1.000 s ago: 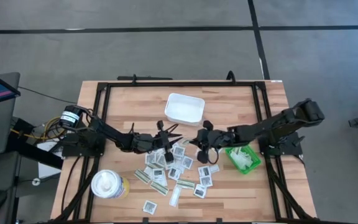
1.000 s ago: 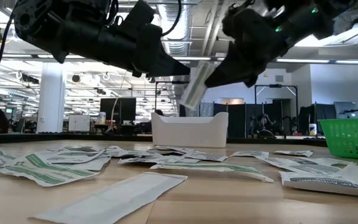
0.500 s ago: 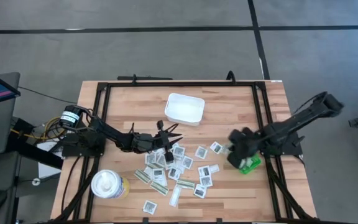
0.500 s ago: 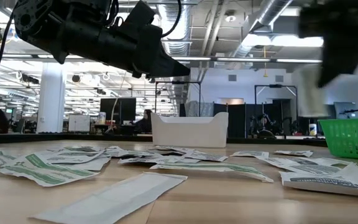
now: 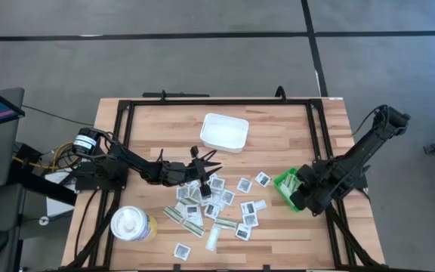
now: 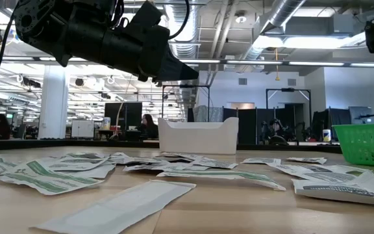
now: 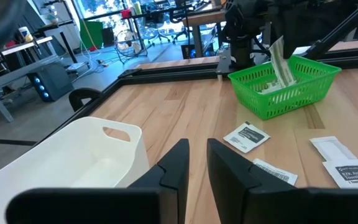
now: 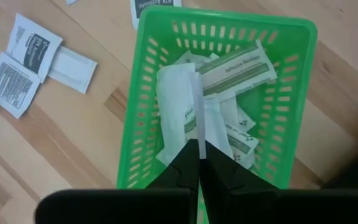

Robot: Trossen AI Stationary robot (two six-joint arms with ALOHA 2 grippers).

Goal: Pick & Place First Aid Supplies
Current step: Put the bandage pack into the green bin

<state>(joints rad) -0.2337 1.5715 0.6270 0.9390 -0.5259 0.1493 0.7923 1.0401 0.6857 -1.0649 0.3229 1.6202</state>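
Many small flat packets (image 5: pixel 217 208), white squares and narrow white-and-olive strips, lie scattered on the wooden table; they also show in the low view (image 6: pixel 206 172). Several more lie in the green bin (image 5: pixel 285 183) at the right. My right gripper (image 5: pixel 302 189) is above the bin (image 8: pixel 222 37), shut on a narrow white strip packet (image 8: pixel 194 106). My left gripper (image 5: pixel 211 162) hovers above the packets near the table's middle, its fingers (image 7: pixel 197 149) a narrow gap apart and empty. My right gripper pinches the strip packet by its upper end (image 8: pixel 196 134) between the two fingers, from above, pointing down. The strip hangs below the fingers (image 7: pixel 280 62), a little tilted, its lower end inside the bin's rim. I cannot tell whether it rests on the packets there.
A white rectangular tray (image 5: pixel 223 131) stands at the far middle of the table, also seen in the low view (image 6: pixel 198 135). A round white container (image 5: pixel 133 224) stands at the near left. A black frame (image 5: pixel 217 100) runs round the table. A person (image 6: pixel 149 122) shows far off in the room.
My right gripper has gone from above the packets at the table's middle toward the right edge and a little nearer, carrying the strip packet, and now stands over the green bin. The strip hangs into the bin.
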